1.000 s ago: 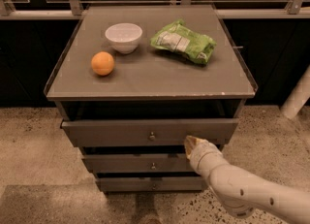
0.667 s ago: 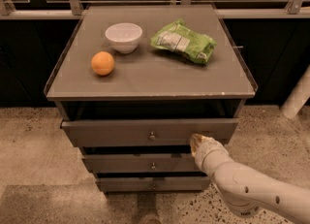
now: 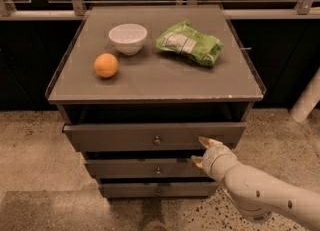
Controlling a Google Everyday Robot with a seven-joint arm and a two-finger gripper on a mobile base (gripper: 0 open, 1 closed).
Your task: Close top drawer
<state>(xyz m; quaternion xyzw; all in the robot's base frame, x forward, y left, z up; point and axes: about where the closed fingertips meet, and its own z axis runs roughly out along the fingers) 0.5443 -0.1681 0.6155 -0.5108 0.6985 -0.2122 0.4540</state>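
Partly pulled-out top drawer [image 3: 125, 136], jaws spread, empty, at its front edge, right of knob [image 3: 157, 139]

Top drawer [image 3: 115, 136], wide, shallow, grey, small round metal knob [image 3: 157, 139] at centre of its flat front, standing partly pulled out, level, its lower right part lying just beside the end effector [image 3: 202, 151], whose spread fingertips are pointing at it from the right.

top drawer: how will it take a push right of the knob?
Probably slides easily: the top drawer is shallow and only partly out. The gripper is by its front, right of the knob, so an off-centre push may skew it slightly. The flat front looks stiff, unlikely to flex.
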